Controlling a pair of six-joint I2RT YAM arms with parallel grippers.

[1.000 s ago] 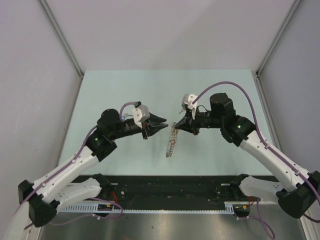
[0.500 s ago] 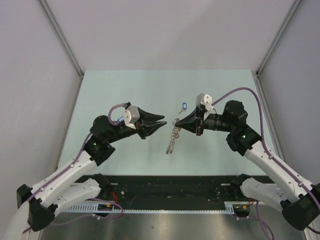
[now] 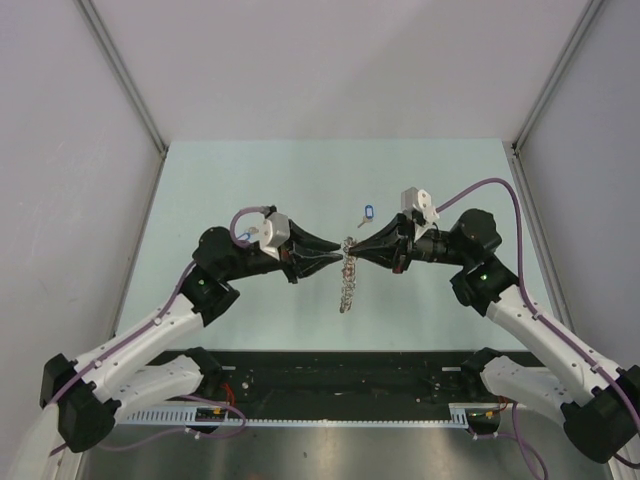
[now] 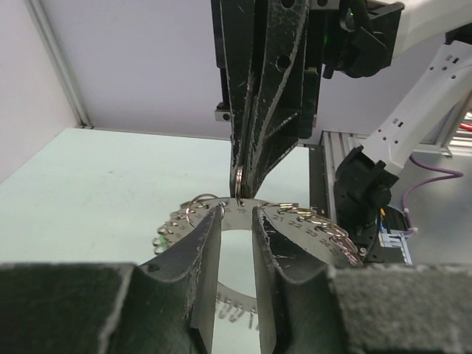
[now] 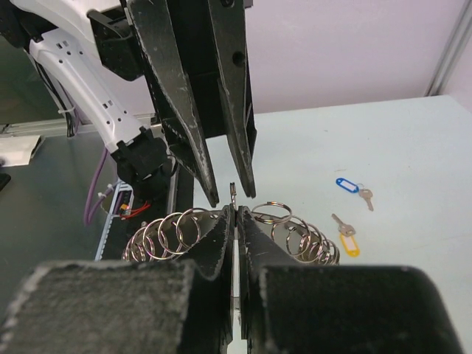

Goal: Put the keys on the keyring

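The keyring (image 3: 347, 280) hangs on edge above the table from my right gripper (image 3: 353, 254), which is shut on its top. In the right wrist view my right gripper (image 5: 236, 210) pinches a thin loop of the keyring (image 5: 299, 232), whose coils spread to both sides. My left gripper (image 3: 338, 258) is open and meets the ring from the left. In the left wrist view my left gripper (image 4: 236, 212) has both fingers in front of the keyring (image 4: 299, 220). A blue-tagged key (image 3: 366, 213) lies on the table behind; another shows in the right wrist view (image 5: 346, 184), beside a yellow-tagged key (image 5: 346, 241).
The pale green table (image 3: 250, 180) is walled by grey panels left, right and behind. A black rail (image 3: 340, 370) runs along the near edge between the arm bases. The two arms meet tip to tip over the middle.
My left gripper has moved right until its tips reach the hanging keyring. My right gripper has straightened and still holds the ring, which hangs more upright.
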